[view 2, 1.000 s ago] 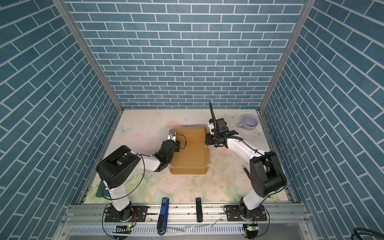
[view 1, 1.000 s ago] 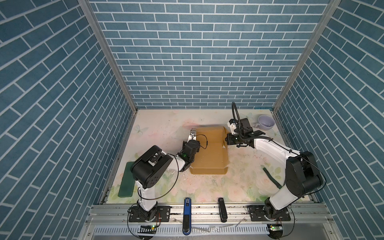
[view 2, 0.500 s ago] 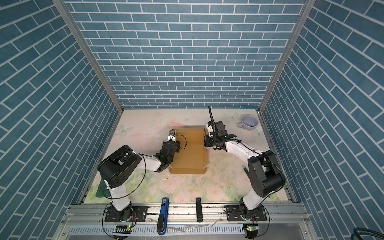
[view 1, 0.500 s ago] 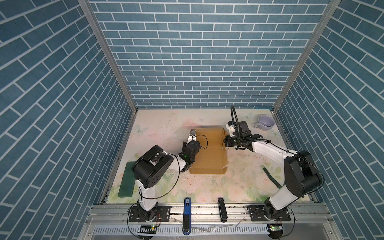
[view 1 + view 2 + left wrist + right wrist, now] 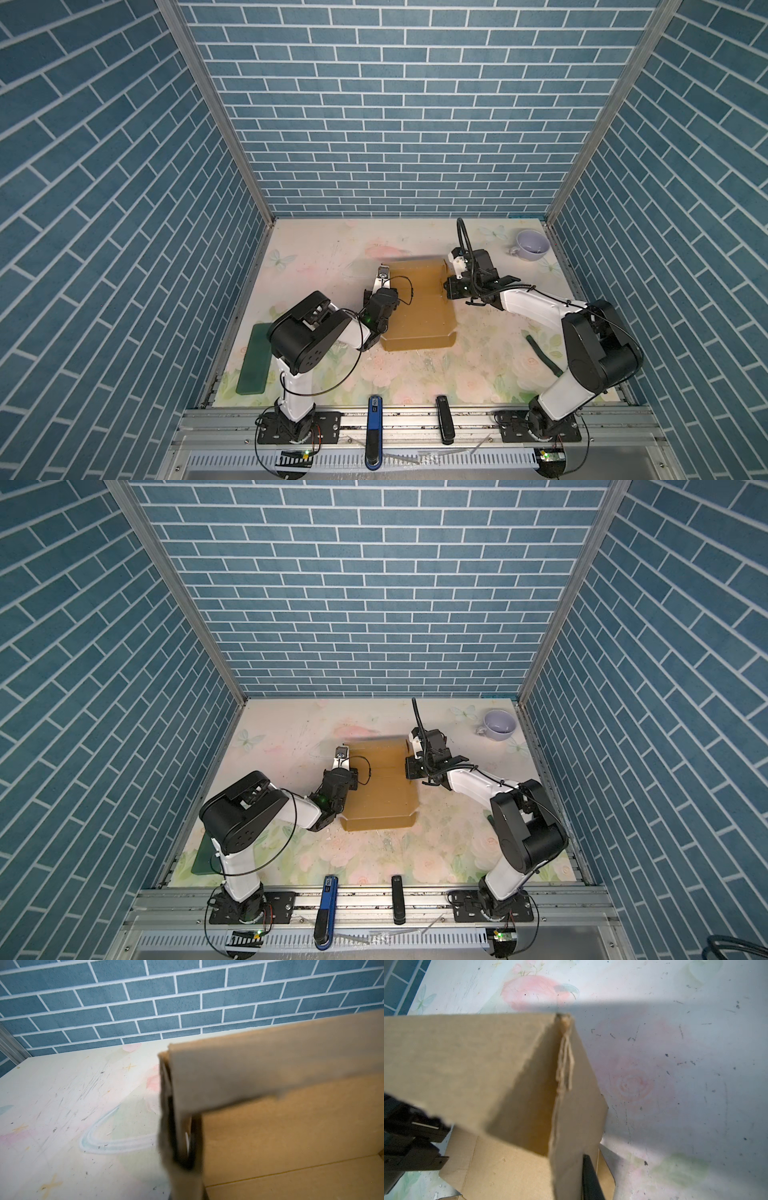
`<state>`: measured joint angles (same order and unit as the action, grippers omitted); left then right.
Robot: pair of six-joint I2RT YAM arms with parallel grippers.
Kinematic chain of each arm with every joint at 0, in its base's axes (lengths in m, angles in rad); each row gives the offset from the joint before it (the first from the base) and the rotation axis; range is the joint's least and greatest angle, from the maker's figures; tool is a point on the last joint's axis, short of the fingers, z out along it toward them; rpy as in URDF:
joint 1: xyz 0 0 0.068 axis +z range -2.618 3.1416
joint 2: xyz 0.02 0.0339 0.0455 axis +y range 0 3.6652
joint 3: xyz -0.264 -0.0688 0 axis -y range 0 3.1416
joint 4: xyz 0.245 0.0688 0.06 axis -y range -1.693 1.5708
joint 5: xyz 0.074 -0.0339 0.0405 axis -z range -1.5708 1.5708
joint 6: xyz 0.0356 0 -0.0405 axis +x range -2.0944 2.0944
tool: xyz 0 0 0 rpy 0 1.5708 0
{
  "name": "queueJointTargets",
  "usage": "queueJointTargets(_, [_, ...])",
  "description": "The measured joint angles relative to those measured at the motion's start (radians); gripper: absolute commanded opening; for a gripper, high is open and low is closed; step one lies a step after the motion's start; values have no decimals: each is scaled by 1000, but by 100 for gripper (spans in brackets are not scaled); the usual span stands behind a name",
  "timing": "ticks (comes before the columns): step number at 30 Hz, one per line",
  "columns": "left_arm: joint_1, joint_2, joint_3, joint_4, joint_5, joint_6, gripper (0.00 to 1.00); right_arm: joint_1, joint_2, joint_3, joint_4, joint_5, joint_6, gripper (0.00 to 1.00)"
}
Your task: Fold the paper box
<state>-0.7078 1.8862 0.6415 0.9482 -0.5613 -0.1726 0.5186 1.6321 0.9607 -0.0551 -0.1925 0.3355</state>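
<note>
The paper box (image 5: 419, 307) (image 5: 382, 791) is brown cardboard lying mid-table, its side walls raised and a low wall at its near end. My left gripper (image 5: 390, 287) (image 5: 347, 766) is shut on the box's left wall. In the left wrist view that wall's edge (image 5: 180, 1118) sits between the dark fingers (image 5: 165, 1136). My right gripper (image 5: 448, 287) (image 5: 409, 766) is shut on the right wall. In the right wrist view one black finger (image 5: 590, 1180) presses the wall's outer face (image 5: 571, 1126). A far flap (image 5: 270, 1059) (image 5: 456, 1064) leans in over the box floor.
A lavender cup (image 5: 532, 245) stands at the back right. A green pad (image 5: 254, 357) lies by the left wall, and a dark green strip (image 5: 542, 353) lies near the right arm. A blue tool (image 5: 374, 424) and a black one (image 5: 444, 419) rest on the front rail.
The right gripper has shifted slightly left and toward the front, and lower. The box's far edge is blurred, so the far flap is moving. The left gripper has moved slightly down and toward the front.
</note>
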Motion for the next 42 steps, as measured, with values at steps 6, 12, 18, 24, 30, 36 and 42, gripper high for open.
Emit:
queueJointTargets(6, [-2,7,-19,45,1,4,0,5,-1,-20,4,20,-1,14])
queueJointTargets(12, [-2,13,-29,74,6,9,0,7,-14,-47,-6,39,-2,27])
queueJointTargets(18, [-3,26,-31,100,10,17,0,7,-26,-51,-30,51,-7,37])
queueJointTargets(24, [-3,37,-31,120,13,32,0,3,-52,-51,-48,43,-26,51])
queueJointTargets(30, [-3,41,-26,120,11,37,0,-7,-192,-70,-81,-17,-40,56])
queueJointTargets(36, [-3,54,-12,122,5,47,0,-24,-404,-99,-116,-32,-54,58])
queueJointTargets(42, [-3,55,-9,120,5,51,0,-77,-459,-109,-143,29,-58,58])
